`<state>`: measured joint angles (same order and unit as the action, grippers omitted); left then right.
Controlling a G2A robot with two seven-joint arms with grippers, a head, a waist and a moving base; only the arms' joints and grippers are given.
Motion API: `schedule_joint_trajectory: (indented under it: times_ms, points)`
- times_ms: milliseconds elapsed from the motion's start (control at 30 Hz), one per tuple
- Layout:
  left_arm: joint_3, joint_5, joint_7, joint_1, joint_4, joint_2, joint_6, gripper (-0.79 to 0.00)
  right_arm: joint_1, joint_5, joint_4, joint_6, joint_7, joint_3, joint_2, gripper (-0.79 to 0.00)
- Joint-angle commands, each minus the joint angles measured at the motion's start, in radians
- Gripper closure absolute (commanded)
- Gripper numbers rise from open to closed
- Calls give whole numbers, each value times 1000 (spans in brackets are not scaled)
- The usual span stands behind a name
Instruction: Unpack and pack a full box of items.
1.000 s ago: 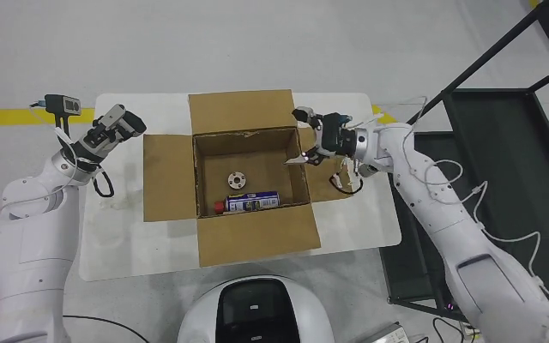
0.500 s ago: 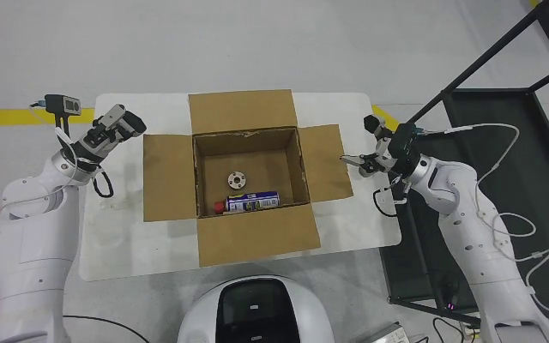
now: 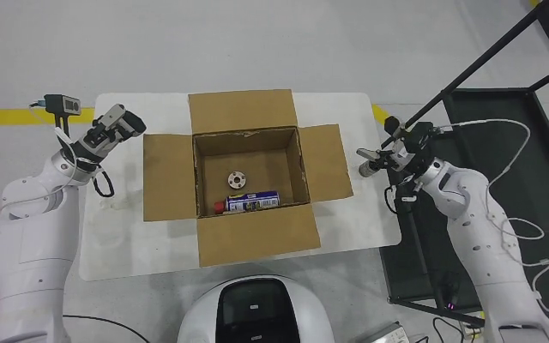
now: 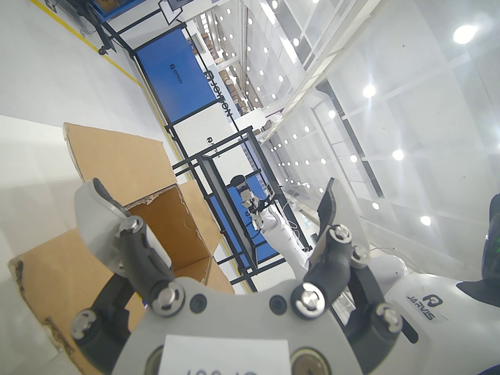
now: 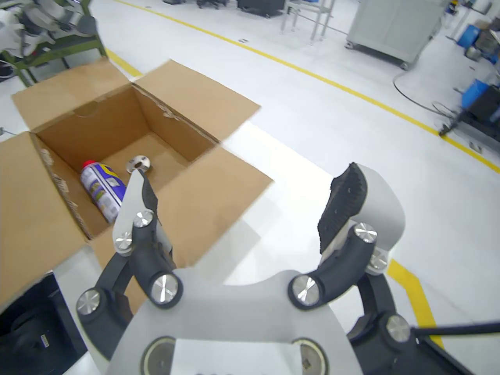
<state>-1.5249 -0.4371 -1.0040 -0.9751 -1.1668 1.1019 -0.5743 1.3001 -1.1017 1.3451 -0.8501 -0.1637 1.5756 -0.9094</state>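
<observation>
Inside the cardboard box [image 3: 169,177] lie a spray can [image 3: 253,202] and perhaps a metal flange [image 3: 235,180], with the left gripper [image 3: 130,123] and right gripper [image 3: 364,163] flanking it, both spread wide and empty

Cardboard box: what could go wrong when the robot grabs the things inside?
The red-capped blue-and-white spray can lies on its side by a wall of the brown cardboard box, so it might roll or be hard to pinch. The small round metal disc lies flat and could slip free. The open right gripper might bump a flap.
</observation>
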Motion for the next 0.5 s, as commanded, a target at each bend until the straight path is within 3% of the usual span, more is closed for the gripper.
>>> schedule_joint_trajectory:
  times_ms: [0, 167, 467]
  points:
    - [0, 0, 0, 0, 0, 0, 0, -785, 8, -26, -71, -36, 1, 32, 8, -785]
    - [0, 0, 0, 0, 0, 0, 0, -785, -20, -63, -229, -14, -14, 7, 4, -785]
    - [0, 0, 0, 0, 0, 0, 0, -785, -193, -152, -540, 71, -79, -163, -41, -785]
